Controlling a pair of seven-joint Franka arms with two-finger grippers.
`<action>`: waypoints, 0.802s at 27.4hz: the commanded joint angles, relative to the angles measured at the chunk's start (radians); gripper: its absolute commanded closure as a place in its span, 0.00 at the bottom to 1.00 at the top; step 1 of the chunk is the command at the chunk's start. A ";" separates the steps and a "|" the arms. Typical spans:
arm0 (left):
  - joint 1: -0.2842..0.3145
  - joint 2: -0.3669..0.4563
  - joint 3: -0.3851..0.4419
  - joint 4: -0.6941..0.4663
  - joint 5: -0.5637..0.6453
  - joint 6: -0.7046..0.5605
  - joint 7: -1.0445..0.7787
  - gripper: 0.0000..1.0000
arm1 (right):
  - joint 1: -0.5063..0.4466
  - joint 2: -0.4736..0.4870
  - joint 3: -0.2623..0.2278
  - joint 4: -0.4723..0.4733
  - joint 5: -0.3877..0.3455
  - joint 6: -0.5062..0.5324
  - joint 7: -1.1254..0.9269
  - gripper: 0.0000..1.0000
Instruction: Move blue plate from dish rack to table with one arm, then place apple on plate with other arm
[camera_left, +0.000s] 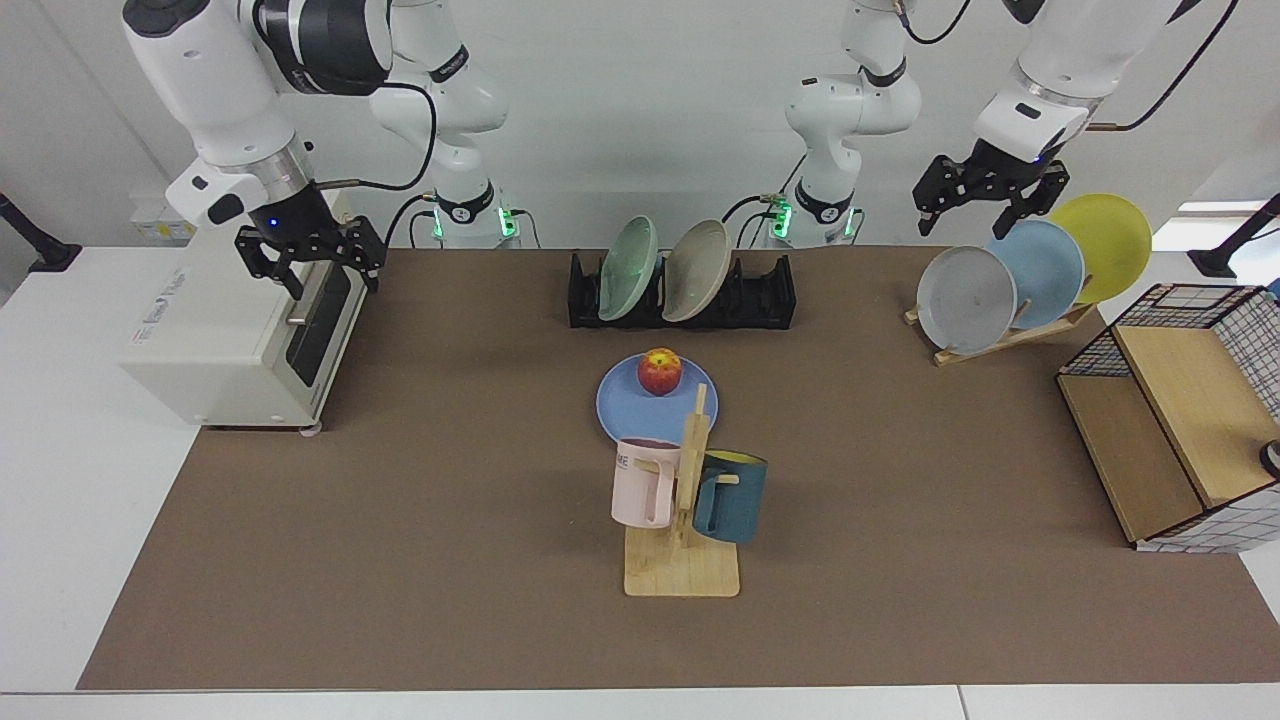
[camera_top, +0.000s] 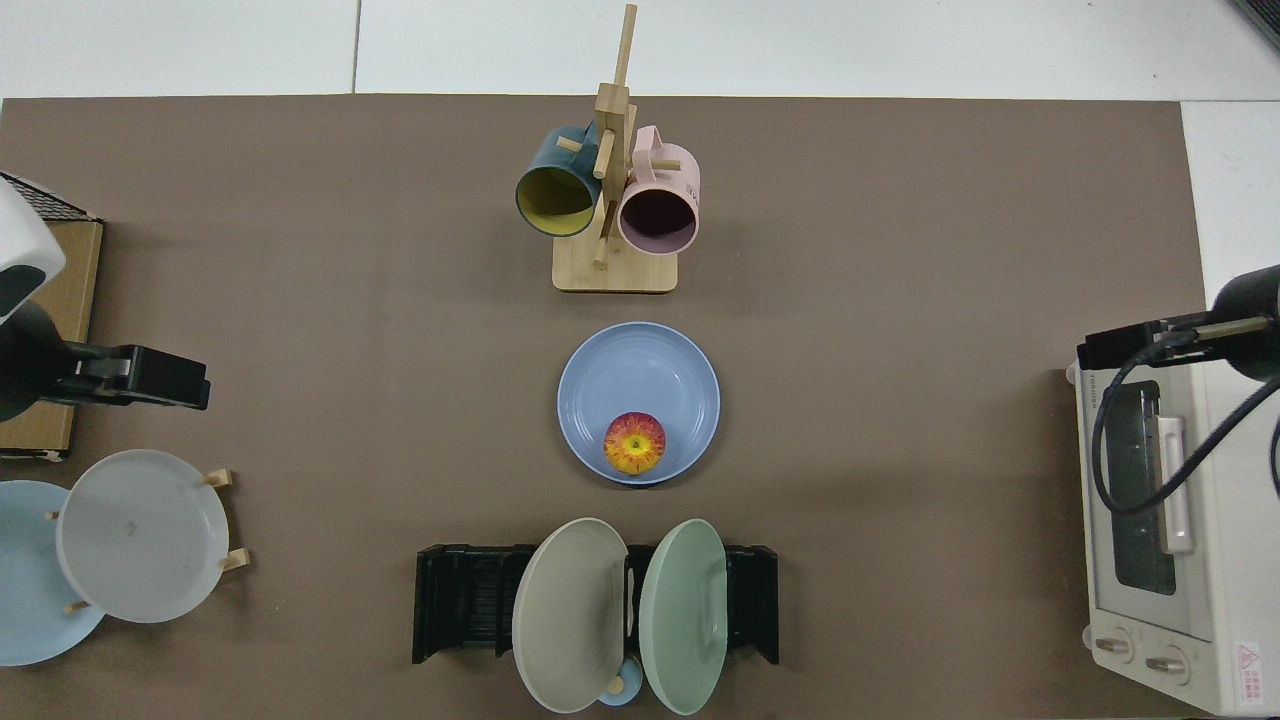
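Observation:
The blue plate (camera_left: 640, 412) (camera_top: 640, 380) lies flat on the table's brown mat (camera_left: 400, 500), just in front of the black dish rack (camera_left: 762, 298) (camera_top: 462, 600). The red and yellow apple (camera_left: 660, 371) (camera_top: 634, 443) rests on the plate's rim side nearest the rack. My right gripper (camera_left: 314, 272) hangs open and empty above the toaster oven, far from the plate. Over the slanted wooden plate stand my left gripper (camera_left: 985, 208) hovers, open and holding nothing. In the top view both grippers sit at the side edges.
A green plate (camera_left: 628, 268) and a beige plate (camera_left: 697, 270) stand in the rack. The toaster oven (camera_left: 215, 330), a wooden mug stand (camera_left: 684, 520) with two mugs, the plate stand (camera_left: 1010, 335) with three plates, and a wire basket (camera_left: 1200, 420) ring the mat.

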 joint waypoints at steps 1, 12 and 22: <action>-0.011 -0.002 0.014 0.018 0.005 -0.024 0.003 0.00 | -0.001 -0.018 0.027 0.027 -0.005 -0.060 0.001 0.00; -0.011 -0.007 0.014 0.018 0.005 -0.026 0.003 0.00 | 0.006 -0.050 0.040 0.027 -0.001 -0.065 0.016 0.00; -0.011 -0.007 0.014 0.018 0.005 -0.024 0.003 0.00 | 0.003 0.028 0.041 0.139 -0.011 -0.115 0.018 0.00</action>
